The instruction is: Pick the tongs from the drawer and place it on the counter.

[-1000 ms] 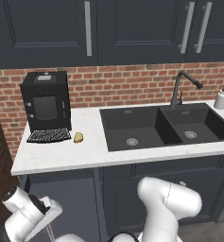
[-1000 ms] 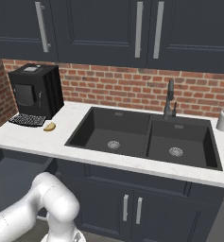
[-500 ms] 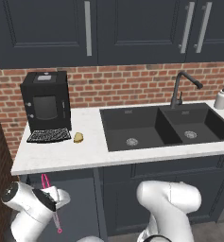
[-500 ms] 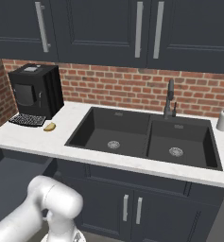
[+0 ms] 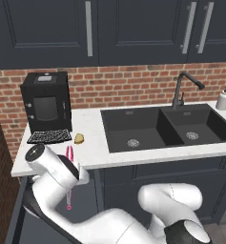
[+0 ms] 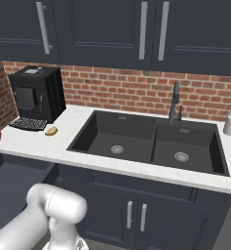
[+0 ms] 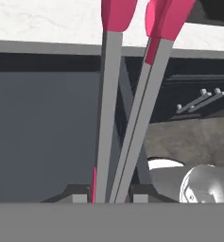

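so the tongs (image 7: 132, 118) are clamped in the end effector (image 7: 112, 197), two grey arms with pink tips, held roughly level just in front of the white surface (image 5: 93, 131) edge, above the open drawer (image 7: 42, 137). coffee machine (image 5: 46, 102) and a small brown lump (image 5: 79, 138) sit nearby on the surface.
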You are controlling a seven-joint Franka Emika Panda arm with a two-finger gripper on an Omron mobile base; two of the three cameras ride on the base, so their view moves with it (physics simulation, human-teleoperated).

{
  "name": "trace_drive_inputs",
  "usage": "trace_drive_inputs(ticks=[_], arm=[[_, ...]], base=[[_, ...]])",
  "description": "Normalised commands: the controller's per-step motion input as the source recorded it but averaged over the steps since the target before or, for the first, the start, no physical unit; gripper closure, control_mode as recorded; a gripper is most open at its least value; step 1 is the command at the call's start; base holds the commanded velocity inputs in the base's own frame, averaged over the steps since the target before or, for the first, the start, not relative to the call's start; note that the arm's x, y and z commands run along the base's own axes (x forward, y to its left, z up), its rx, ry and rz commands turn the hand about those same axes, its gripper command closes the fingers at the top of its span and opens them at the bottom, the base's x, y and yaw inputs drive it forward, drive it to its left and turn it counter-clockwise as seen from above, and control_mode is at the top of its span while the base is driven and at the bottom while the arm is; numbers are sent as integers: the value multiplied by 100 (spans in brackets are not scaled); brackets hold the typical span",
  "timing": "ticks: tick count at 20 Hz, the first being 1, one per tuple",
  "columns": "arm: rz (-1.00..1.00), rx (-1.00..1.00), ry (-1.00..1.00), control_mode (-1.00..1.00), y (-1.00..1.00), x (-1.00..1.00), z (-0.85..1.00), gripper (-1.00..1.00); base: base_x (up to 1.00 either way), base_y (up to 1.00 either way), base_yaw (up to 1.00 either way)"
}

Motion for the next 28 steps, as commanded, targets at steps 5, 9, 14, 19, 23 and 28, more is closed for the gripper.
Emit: trace_drive_inputs(ticks=[5,9,14,19,23,28], arm=[[-26,27,1,-100,-72,35,69,100],[-18,14,-5,-100,-76,29,2,100],[-17,2,-12,-100,-73,21,0,100],[-8,2,1,-100,-49,66,0,100],[-4,2,18,-100,-15,100,1,100],[-4,2,26,-100,0,89,3,100]], base=[[0,0,0],[0,0,0],[0,0,0],[0,0,0],[0,0,0],[0,0,0]])
